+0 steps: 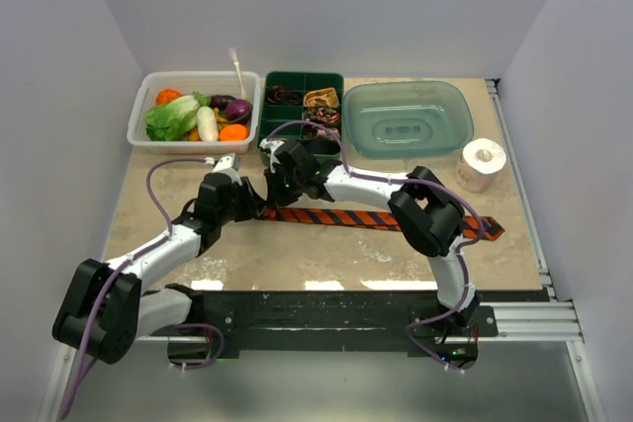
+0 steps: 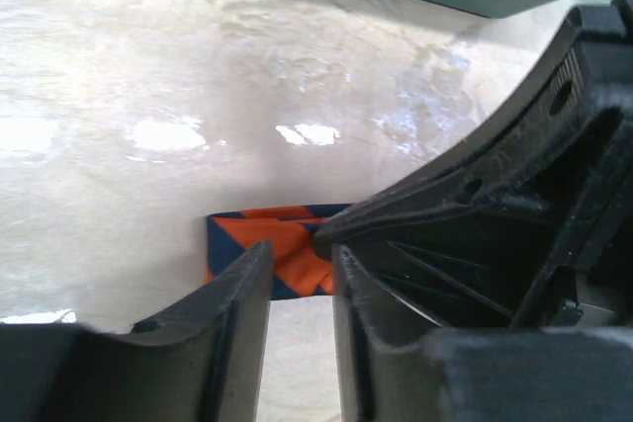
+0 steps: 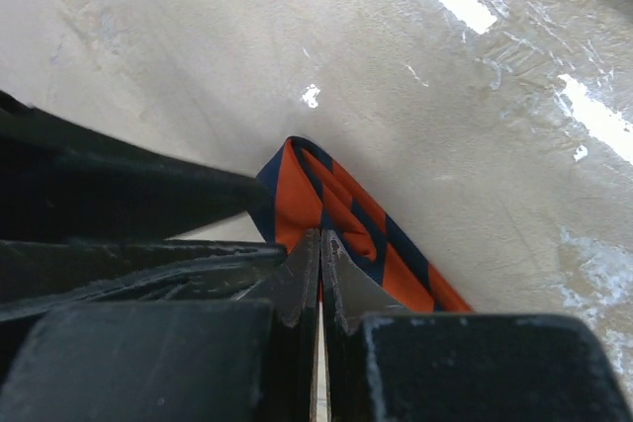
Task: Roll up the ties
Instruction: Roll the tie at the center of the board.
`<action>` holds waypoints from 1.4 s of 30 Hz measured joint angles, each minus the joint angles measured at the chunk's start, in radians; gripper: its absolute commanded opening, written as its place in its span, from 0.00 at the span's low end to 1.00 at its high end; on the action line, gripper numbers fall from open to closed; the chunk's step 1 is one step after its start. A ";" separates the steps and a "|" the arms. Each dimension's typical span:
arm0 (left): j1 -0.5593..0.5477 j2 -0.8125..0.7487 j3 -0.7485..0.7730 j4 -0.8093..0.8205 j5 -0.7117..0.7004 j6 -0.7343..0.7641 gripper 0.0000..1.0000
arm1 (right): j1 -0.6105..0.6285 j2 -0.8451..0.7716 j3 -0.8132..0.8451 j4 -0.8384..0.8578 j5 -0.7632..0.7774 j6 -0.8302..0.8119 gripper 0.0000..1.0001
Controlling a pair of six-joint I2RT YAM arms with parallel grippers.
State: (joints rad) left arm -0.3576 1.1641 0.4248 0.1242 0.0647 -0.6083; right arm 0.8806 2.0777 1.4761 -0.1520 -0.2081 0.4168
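The orange-and-black striped tie (image 1: 376, 217) lies flat across the middle of the table, its pointed end to the right. Both grippers meet at its narrow left end, which is folded over (image 3: 346, 210). My right gripper (image 3: 319, 234) is shut, its tips pinching the edge of that fold. In the left wrist view the fold (image 2: 262, 239) sits just beyond my left gripper (image 2: 302, 249), which stands open with bare table showing in the gap. The right finger (image 2: 396, 214) reaches in from the right and rests on the tie. Small coiled ties (image 1: 321, 98) sit in the green tray.
A clear bin (image 1: 198, 74) of toy vegetables stands at the back left. Beside it is the green compartment tray (image 1: 302, 74), then a teal basin (image 1: 407, 86). A white paper roll (image 1: 483, 163) stands at the right, near the table's metal rail.
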 measured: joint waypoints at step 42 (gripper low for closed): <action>0.096 0.128 -0.177 0.354 0.161 -0.155 0.60 | 0.001 -0.001 -0.095 0.095 0.114 -0.063 0.00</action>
State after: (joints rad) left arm -0.2619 1.2919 0.2474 0.4778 0.2253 -0.7635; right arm 0.8818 2.0769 1.3808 -0.0570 -0.0944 0.3534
